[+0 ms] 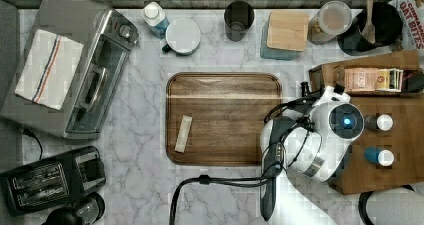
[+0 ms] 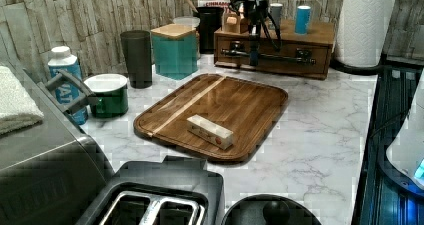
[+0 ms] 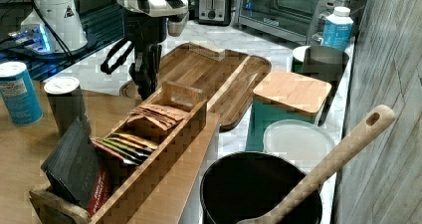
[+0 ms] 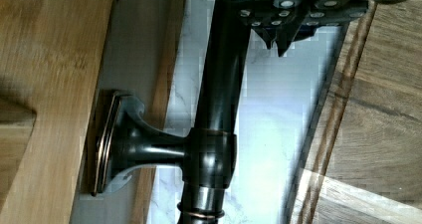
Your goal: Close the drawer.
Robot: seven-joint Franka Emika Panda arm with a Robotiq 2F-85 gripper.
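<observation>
Drawer (image 2: 272, 56) sits in the wooden organizer (image 2: 300, 35) at the counter (image 2: 310, 125) edge; closed hand (image 2: 254, 55) is just in front of its dark bar handle (image 4: 219, 114); rigid wood, probably light, should slide with a straight push there.

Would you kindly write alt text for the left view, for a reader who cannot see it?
The claw hangs at the dark bar handle of a wooden drawer at the back of a marble counter. A wooden tray holding a small pale block lies in front.
</observation>
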